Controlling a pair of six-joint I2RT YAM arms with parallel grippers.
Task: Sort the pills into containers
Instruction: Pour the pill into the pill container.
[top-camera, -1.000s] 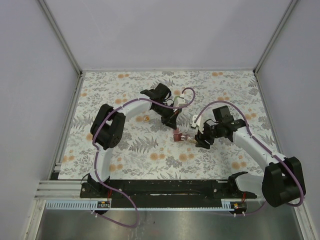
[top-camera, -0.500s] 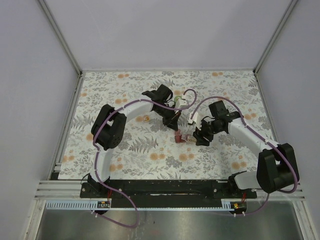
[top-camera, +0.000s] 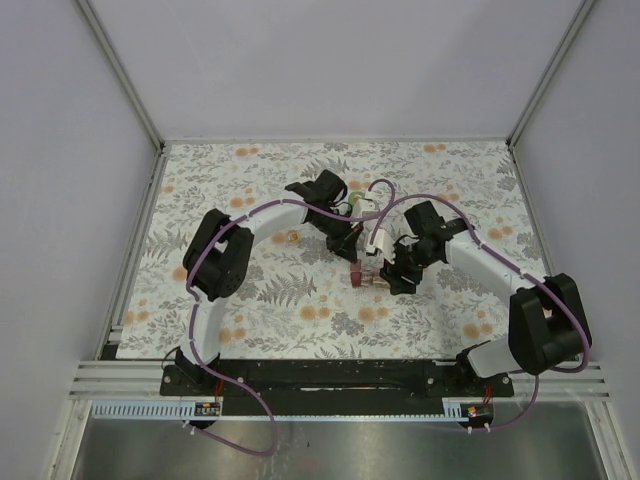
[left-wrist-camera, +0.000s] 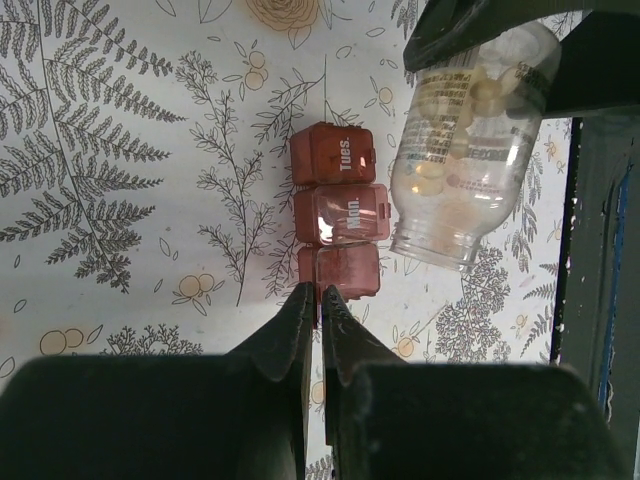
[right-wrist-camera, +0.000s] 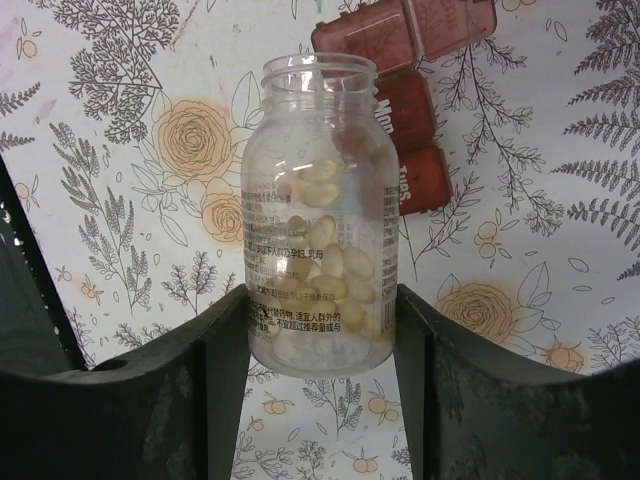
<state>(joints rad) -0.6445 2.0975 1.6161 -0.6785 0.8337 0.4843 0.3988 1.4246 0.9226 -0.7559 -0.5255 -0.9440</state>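
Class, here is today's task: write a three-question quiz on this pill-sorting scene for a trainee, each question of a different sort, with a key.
1. Multiple choice: the right gripper holds A) a green cap, B) a clear bottle of pills, C) a spoon.
2. True or false: the left gripper is wide open.
3. Fill in: the pill box is lettered "Tues." and "____".
Key: 1 B; 2 false; 3 Mon.

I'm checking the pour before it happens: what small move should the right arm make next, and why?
Probably tilt the bottle a little more, mouth over the end compartment of the pill box: it is uncapped, held in the right jaws, its mouth beside the box, pills inside.
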